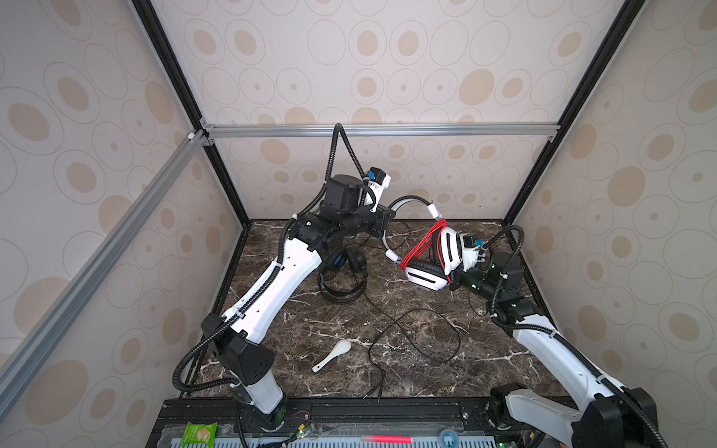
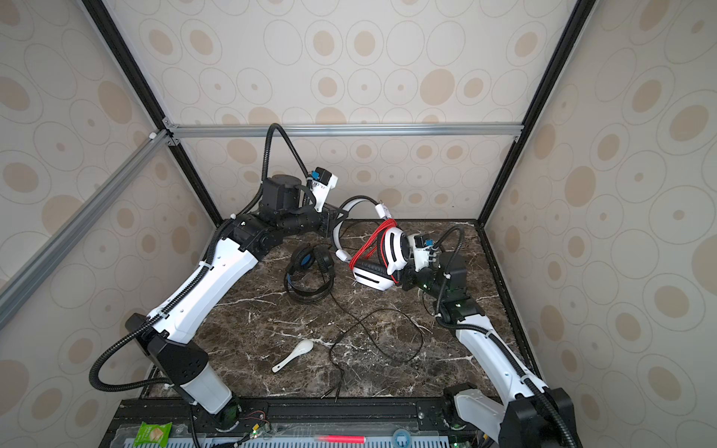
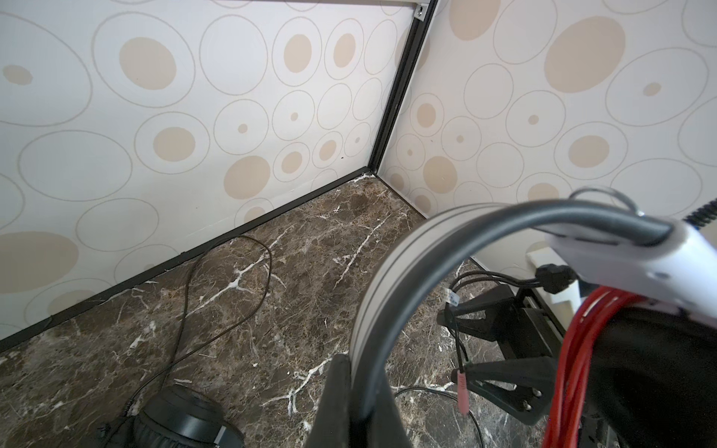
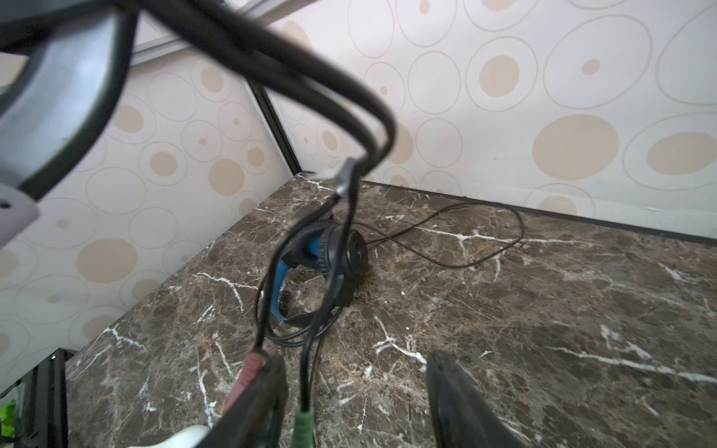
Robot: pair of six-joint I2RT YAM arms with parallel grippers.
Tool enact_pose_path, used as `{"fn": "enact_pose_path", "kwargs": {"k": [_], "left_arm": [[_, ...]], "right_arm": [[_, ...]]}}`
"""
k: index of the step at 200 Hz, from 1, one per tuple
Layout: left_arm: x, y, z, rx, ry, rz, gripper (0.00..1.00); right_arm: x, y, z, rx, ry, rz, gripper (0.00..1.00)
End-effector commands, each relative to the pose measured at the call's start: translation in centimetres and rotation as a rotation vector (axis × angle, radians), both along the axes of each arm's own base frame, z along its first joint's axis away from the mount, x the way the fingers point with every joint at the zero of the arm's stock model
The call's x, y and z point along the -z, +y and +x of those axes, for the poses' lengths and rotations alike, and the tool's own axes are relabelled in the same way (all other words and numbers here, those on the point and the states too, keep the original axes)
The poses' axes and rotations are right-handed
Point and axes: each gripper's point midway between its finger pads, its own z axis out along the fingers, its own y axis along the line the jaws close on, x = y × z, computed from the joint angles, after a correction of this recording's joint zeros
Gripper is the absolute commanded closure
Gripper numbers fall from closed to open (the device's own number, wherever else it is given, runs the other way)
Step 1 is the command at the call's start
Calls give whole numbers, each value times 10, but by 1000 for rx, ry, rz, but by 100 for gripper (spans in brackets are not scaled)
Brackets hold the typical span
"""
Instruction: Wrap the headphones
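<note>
My left pincer (image 3: 361,395) grips; my right pincer (image 4: 356,357) stands open
Black headphones (image 1: 343,277) lie on the surface (image 1: 485,372); right of them the white-and-black headphones (image 1: 425,276) hang, headband clamped in my left pincer, red cable (image 1: 421,244) looped round.

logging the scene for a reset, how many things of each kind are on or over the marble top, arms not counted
headphones: 2 (black pair, white-and-black pair)
spoon: 1
total: 3
</note>
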Motion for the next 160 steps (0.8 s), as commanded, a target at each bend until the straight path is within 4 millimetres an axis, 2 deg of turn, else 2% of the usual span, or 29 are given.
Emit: {"fn": "enact_pose_path", "kwargs": {"k": [1,27,88,124,160], "left_arm": [[-48,-1,-1,13,-77,-114,100],[-45,-2,1,15,-69,-115,100],[-42,-5,2,20,-64,-126,100],[-45,-4,2,17,-73,-133,100],[-47,-6,3,21,-75,-142,100]], "right_arm": [[-2,7,-16,-86,14,-18,41],[-2,8,-21,-91,19,-2,40],[-2,6,-9,-41,60,65,39],[3,-8,-9,34,55,-14,40],[7,-13,-23,25,57,-100,38]]}}
